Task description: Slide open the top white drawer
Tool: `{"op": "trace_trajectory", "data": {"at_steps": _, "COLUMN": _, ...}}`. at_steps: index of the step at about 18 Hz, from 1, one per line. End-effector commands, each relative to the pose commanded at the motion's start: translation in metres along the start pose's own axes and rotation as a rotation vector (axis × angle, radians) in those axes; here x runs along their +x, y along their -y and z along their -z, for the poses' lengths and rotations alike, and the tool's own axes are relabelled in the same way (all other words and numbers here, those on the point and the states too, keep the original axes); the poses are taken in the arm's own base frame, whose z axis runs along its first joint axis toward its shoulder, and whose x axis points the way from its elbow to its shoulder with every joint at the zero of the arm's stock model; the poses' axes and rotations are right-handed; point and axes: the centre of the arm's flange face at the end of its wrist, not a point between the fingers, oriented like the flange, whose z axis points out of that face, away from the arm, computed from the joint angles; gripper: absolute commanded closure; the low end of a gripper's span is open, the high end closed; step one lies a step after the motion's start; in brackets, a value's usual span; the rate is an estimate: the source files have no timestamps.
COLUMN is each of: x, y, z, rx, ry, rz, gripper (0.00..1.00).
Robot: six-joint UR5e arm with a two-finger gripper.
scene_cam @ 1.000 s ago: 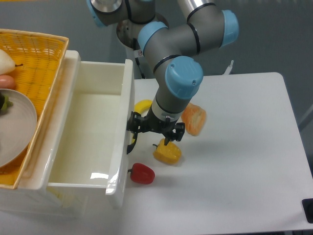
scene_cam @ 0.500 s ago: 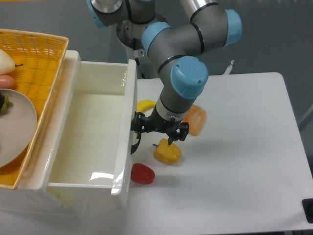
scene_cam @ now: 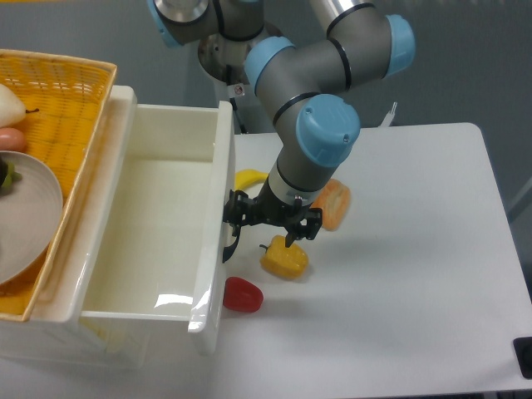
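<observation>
The top white drawer (scene_cam: 150,224) stands pulled well out to the right, its smooth white inside showing and nothing in it. Its rounded front panel (scene_cam: 218,208) carries a black curved loop handle (scene_cam: 227,246). My gripper (scene_cam: 264,223) hangs just right of the panel, pointing down, with its fingers spread apart. The left finger (scene_cam: 234,209) sits at the handle, against the panel. The right finger (scene_cam: 293,234) hangs over a yellow pepper. Whether the left finger hooks inside the loop is hard to tell.
A yellow wicker basket (scene_cam: 71,100) with a grey plate (scene_cam: 29,216) sits on the cabinet at left. On the white table (scene_cam: 416,266), close to the drawer front, lie a banana (scene_cam: 248,179), a yellow pepper (scene_cam: 284,259), a red pepper (scene_cam: 243,294) and an orange fruit (scene_cam: 334,204).
The drawer front has slid a little further right, away from the cabinet, and my gripper moved right with it. Most of that happened in the first half second.
</observation>
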Motion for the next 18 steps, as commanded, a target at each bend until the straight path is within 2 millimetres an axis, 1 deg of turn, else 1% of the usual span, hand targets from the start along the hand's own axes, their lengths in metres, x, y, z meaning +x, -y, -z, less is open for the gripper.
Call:
{"op": "trace_trajectory", "data": {"at_steps": 3, "x": -0.002, "y": 0.000, "z": 0.001, "rx": 0.011, "ry": -0.015, "rz": 0.007, "gripper": 0.00}}
{"op": "trace_trajectory", "data": {"at_steps": 9, "x": -0.005, "y": 0.001, "z": -0.003, "rx": 0.015, "ry": -0.038, "rz": 0.017, "gripper": 0.00}}
{"op": "trace_trajectory", "data": {"at_steps": 10, "x": -0.009, "y": 0.000, "z": 0.000, "rx": 0.019, "ry": -0.040, "rz": 0.024, "gripper": 0.00}}
{"op": "trace_trajectory", "data": {"at_steps": 12, "x": -0.010, "y": -0.001, "z": 0.002, "rx": 0.030, "ry": -0.049, "rz": 0.027, "gripper": 0.00}}
{"op": "trace_trajectory", "data": {"at_steps": 17, "x": -0.014, "y": -0.005, "z": 0.015, "rx": 0.049, "ry": -0.039, "rz": 0.038, "gripper": 0.00}}
{"op": "trace_trajectory", "data": {"at_steps": 18, "x": -0.018, "y": -0.006, "z": 0.020, "rx": 0.057, "ry": -0.033, "rz": 0.041, "gripper": 0.00}}
